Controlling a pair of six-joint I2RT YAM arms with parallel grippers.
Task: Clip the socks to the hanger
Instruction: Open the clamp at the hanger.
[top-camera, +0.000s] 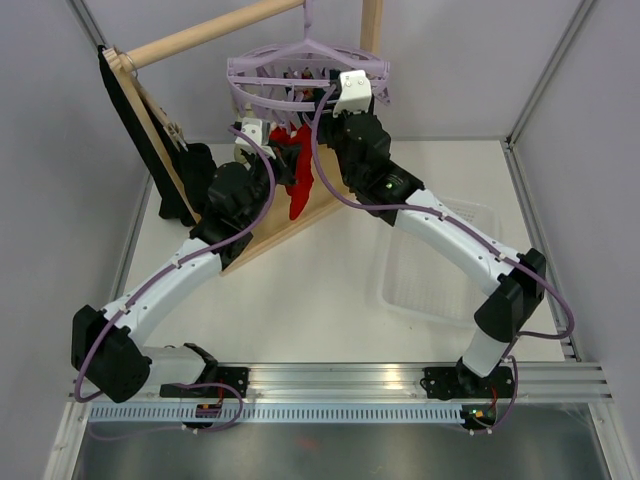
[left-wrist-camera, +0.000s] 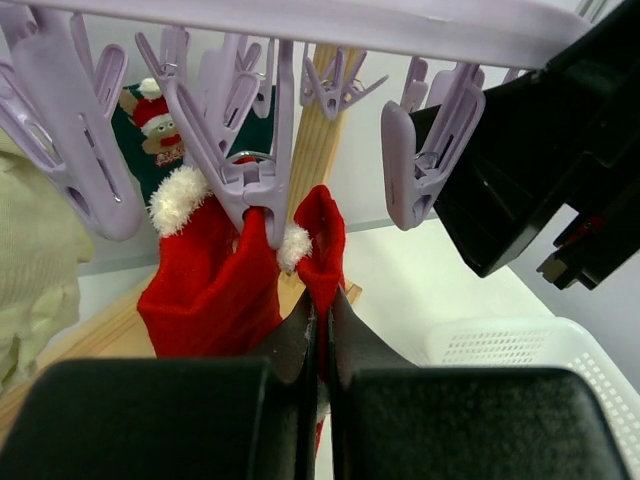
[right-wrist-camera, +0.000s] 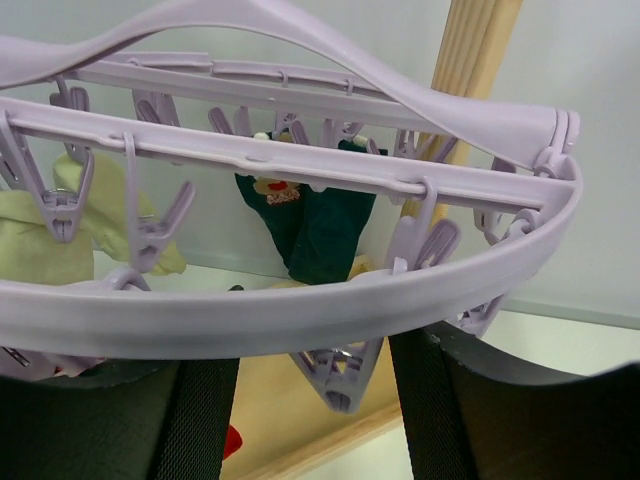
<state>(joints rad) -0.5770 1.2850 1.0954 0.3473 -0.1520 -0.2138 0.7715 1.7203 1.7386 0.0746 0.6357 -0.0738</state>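
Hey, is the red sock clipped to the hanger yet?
Clipped, at one point: a lavender clip bites the red sock by its cuff, while the shut left pincer pinches its other edge.

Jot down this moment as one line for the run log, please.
left gripper: shut on red sock | red sock: hanging from hanger clip | right gripper: open, at hanger rim

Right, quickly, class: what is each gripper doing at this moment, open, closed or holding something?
Left gripper: closed, pinching the red sock.
Right gripper: open, fingers either side of a hanger clip, holding nothing.
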